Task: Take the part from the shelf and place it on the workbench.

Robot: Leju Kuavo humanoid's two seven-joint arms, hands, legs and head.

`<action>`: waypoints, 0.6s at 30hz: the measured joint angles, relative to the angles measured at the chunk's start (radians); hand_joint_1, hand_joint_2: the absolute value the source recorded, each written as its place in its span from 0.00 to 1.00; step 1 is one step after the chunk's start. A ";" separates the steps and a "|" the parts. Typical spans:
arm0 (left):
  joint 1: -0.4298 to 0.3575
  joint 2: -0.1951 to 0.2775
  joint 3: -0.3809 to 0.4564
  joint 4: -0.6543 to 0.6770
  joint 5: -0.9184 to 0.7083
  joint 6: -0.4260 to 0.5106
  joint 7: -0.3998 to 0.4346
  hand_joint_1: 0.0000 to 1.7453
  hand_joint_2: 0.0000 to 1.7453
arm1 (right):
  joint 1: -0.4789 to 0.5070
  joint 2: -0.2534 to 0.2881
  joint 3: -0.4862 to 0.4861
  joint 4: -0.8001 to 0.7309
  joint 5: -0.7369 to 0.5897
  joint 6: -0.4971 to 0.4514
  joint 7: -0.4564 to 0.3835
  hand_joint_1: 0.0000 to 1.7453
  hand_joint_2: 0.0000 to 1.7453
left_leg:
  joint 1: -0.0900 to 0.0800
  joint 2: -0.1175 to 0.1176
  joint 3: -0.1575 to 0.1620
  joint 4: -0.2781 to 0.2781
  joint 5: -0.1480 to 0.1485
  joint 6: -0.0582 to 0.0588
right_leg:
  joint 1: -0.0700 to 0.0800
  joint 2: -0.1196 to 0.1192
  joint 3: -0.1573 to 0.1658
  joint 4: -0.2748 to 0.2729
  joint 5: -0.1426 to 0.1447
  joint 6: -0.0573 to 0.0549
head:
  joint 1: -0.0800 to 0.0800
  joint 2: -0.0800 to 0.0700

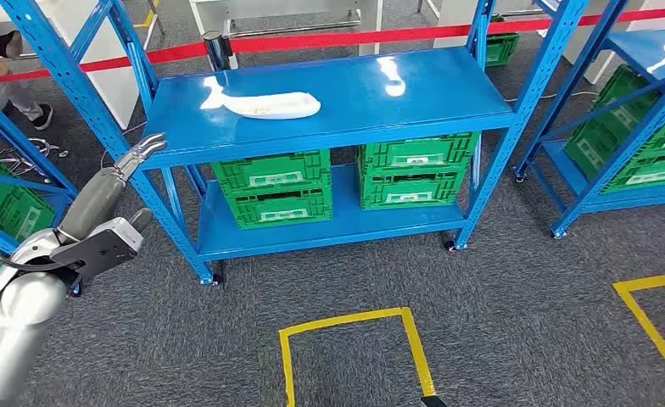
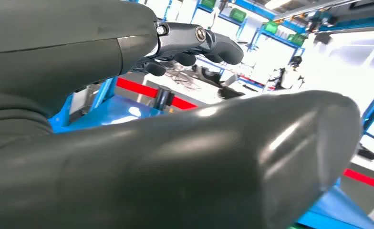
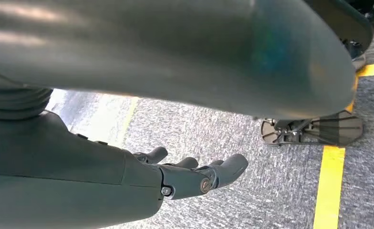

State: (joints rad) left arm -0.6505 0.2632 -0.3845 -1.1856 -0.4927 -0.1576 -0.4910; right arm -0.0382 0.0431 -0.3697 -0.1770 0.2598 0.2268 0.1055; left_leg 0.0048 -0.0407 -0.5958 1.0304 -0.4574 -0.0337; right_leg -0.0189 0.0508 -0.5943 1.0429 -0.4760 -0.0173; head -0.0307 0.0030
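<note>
A long white part (image 1: 271, 105) lies flat on the top board of the blue shelf (image 1: 414, 93), left of the board's middle. My left hand (image 1: 125, 165) is raised at the shelf's left front corner, a good way left of the part and about level with the board, its fingers apart and holding nothing. In the left wrist view the same left hand (image 2: 194, 43) has its fingers spread with the shelf top (image 2: 123, 112) beyond them. My right hand (image 3: 194, 174) hangs over the grey carpet with fingers loosely extended and nothing in it.
Green crates (image 1: 274, 191) fill the shelf's lower board. More blue racks with green crates (image 1: 643, 144) stand at right and left. A red barrier tape (image 1: 346, 38) runs behind the shelf. Yellow floor tape (image 1: 354, 326) marks a square on the carpet in front. A person's shoe (image 1: 41, 114) is at far left.
</note>
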 joint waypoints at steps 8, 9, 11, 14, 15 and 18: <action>-0.009 -0.003 -0.001 0.000 0.002 -0.003 -0.002 0.00 0.00 | 0.002 -0.001 0.000 0.000 0.004 0.000 0.006 0.00 0.00 | 0.002 0.031 0.007 -0.021 0.014 0.033 | 0.000 -0.015 -0.009 0.009 -0.005 0.031 | 0.002 0.000; -0.009 -0.004 -0.001 0.000 0.002 -0.003 -0.002 0.00 0.00 | 0.002 -0.001 0.000 0.000 0.004 0.000 0.006 0.00 0.00 | 0.002 0.031 0.007 -0.021 0.013 0.033 | 0.000 -0.016 -0.010 0.010 -0.006 0.031 | 0.002 0.000; -0.011 -0.004 -0.001 0.001 0.004 -0.004 -0.003 0.00 0.00 | 0.001 -0.001 0.000 0.000 0.006 0.000 0.006 0.00 0.00 | 0.002 0.034 0.007 -0.021 0.013 0.036 | 0.002 -0.023 -0.026 0.042 -0.025 0.031 | 0.003 0.000; -0.015 -0.006 -0.001 0.005 0.008 -0.009 -0.002 0.00 0.00 | -0.001 -0.001 0.000 0.000 0.010 0.000 0.007 0.00 0.00 | -0.003 0.057 0.006 -0.017 0.008 0.046 | 0.003 -0.041 -0.108 0.196 -0.085 0.031 | 0.005 0.000; -0.016 -0.007 -0.001 0.007 0.009 -0.011 -0.001 0.00 0.00 | -0.001 -0.002 0.000 0.000 0.011 0.000 0.007 0.00 0.00 | -0.005 0.067 0.005 -0.012 0.005 0.046 | 0.004 -0.046 -0.102 0.181 -0.065 0.030 | 0.005 0.000; -0.020 -0.010 -0.001 0.009 0.011 -0.012 0.003 0.00 0.00 | -0.003 -0.004 0.000 0.000 0.013 0.000 0.008 0.00 0.00 | -0.011 0.088 0.003 0.005 -0.009 0.035 | 0.010 -0.079 -0.030 0.022 0.006 0.016 | 0.005 0.000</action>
State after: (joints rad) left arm -0.6706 0.2531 -0.3858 -1.1765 -0.4819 -0.1699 -0.4883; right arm -0.0416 0.0393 -0.3700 -0.1770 0.2732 0.2270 0.1140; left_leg -0.0065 0.0475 -0.5925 1.0350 -0.4664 0.0012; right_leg -0.0089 -0.0278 -0.6246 1.0653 -0.4697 -0.0016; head -0.0260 0.0031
